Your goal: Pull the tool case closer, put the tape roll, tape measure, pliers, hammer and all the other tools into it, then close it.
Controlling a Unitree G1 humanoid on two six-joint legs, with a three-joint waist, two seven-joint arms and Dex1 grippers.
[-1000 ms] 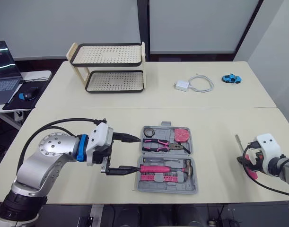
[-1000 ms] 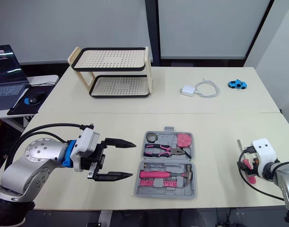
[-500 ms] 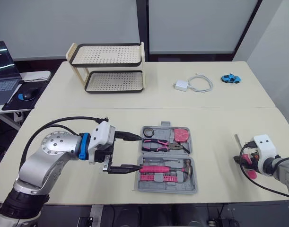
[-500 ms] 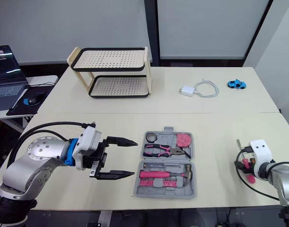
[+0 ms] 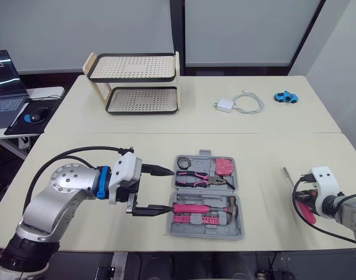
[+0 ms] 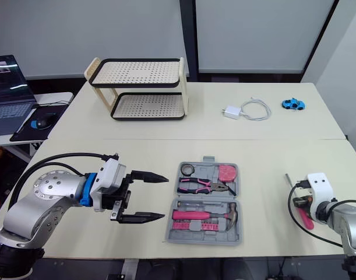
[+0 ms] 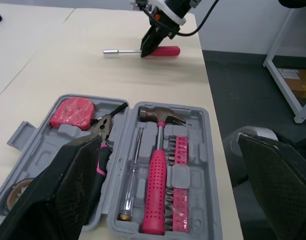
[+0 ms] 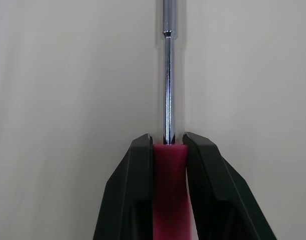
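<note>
Looking over the table (image 5: 271, 146), you have a two-tier perforated rack (image 5: 134, 84) at 11 o'clock. A white charger (image 5: 223, 105) with its coiled cable (image 5: 247, 103) lies at 1 o'clock, and a small blue toy car (image 5: 285, 97) at 2 o'clock. At 10 o'clock, a laptop (image 5: 4, 87) and a mouse (image 5: 36, 113) sit on a side desk.

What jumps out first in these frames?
The open grey tool case, packed with pink-handled tools, sits front and centre. The left gripper hangs open just off its left side, while the right gripper is shut on a pink-handled screwdriver far to the case's right.
</note>
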